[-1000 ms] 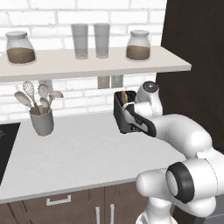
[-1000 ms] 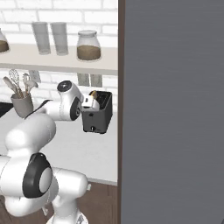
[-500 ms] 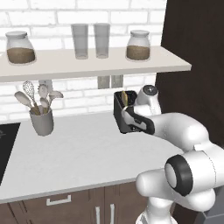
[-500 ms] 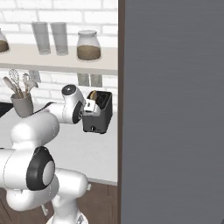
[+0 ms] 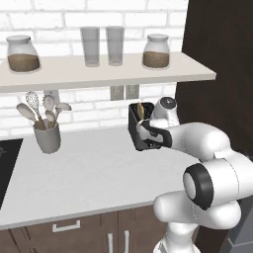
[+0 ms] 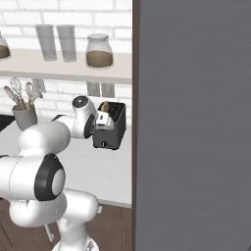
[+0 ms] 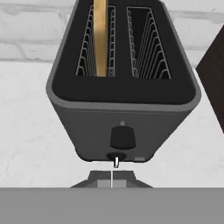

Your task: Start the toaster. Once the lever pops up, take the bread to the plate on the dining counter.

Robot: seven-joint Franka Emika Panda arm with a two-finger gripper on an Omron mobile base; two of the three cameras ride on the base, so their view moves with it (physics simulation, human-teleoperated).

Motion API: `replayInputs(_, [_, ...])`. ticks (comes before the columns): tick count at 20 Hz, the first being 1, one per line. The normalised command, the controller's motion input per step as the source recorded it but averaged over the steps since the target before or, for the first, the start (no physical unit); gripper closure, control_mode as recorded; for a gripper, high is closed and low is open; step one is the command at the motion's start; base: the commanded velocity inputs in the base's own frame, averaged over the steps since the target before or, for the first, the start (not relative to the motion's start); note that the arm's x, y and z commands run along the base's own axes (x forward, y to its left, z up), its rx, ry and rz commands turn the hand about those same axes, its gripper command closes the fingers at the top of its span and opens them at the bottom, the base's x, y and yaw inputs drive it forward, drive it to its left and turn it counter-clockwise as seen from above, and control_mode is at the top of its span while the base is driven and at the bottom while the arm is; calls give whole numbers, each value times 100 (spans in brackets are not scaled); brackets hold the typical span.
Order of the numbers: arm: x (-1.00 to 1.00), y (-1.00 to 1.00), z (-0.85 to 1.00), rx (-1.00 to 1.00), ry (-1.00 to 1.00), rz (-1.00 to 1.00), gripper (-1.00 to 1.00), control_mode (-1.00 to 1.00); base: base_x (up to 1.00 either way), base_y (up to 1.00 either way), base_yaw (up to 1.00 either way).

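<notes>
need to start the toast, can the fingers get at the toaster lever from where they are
Probably yes. The shut fingers sit just in front of the toaster's narrow face, in line with its lever, and nothing stands between them. The bread waits in one slot.

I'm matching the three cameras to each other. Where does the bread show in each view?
Left base view: bread stands in the toaster, centre, just left of the arm.
Right base view: bread at the toaster's top, left of centre.
Hand view: bread upright in the left slot, top centre.
Shared landmark: the toaster.
</notes>
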Motion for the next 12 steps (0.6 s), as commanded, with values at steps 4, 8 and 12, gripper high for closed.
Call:
replayInputs(4, [17, 0, 0, 0, 0, 0, 100, -100, 0, 0, 0])
replayInputs(8, [13, 0, 0, 0, 0, 0, 100, -100, 0, 0, 0])
replayInputs(12, [14, -2, -1, 0, 0, 0, 100, -100, 0, 0, 0])
